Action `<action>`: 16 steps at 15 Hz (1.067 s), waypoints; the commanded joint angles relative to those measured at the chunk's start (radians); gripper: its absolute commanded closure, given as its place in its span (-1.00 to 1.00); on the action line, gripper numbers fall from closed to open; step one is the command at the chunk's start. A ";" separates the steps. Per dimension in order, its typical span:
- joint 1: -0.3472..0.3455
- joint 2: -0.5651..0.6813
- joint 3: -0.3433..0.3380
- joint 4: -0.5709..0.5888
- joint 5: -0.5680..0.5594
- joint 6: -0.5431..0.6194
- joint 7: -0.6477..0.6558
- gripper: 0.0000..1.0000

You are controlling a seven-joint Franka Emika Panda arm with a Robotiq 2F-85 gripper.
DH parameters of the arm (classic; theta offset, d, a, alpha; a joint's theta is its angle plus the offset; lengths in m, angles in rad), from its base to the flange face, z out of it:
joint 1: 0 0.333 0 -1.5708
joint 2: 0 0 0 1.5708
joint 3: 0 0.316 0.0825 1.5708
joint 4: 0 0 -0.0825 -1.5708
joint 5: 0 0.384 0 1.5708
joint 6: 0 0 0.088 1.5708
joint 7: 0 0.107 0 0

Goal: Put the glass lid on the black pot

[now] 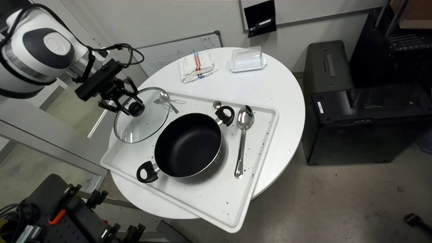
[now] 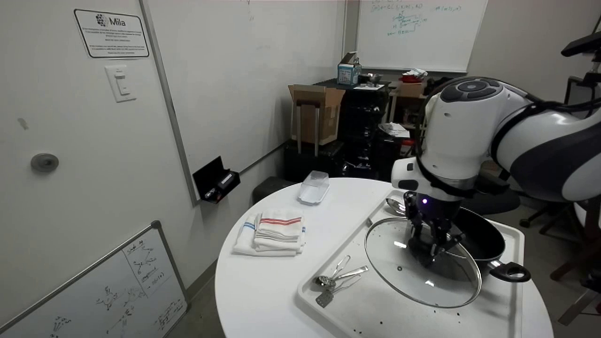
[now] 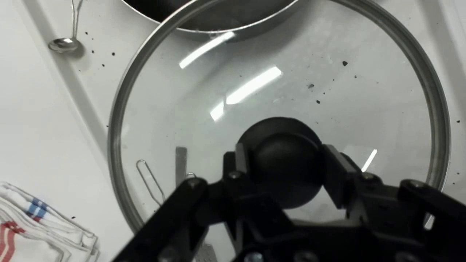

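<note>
The black gripper (image 3: 284,160) is clamped on the round black knob (image 1: 137,110) of the round metal-rimmed glass lid (image 1: 151,118), its fingers (image 3: 336,174) to either side of it. In an exterior view, the lid hangs over the white rectangular tray (image 1: 212,206), at ten o'clock from the wide round black pot (image 1: 189,145) and just beside it. The pot stands uncovered on the tray, its black looped handles (image 1: 152,176) at two and eight o'clock; the tray lies on the round white table (image 1: 292,101). Around the pot, a large metal serving spoon (image 1: 242,136) lies at three o'clock, a white dish with a clear cover (image 1: 248,60) stands at one, and folded white cloths with red and blue stripes (image 1: 198,67) lie at twelve. In the wrist view, thin metal utensils (image 3: 181,163) show through the glass at eight o'clock, part of the pot at eleven, and dark crumbs (image 3: 345,63) dot the tray.
</note>
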 commanded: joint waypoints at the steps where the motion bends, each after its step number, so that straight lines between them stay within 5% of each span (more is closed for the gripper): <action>1: -0.031 -0.076 0.006 -0.032 0.035 -0.047 -0.038 0.50; 16: -0.211 -0.139 -0.076 -0.084 0.177 -0.043 -0.068 0.50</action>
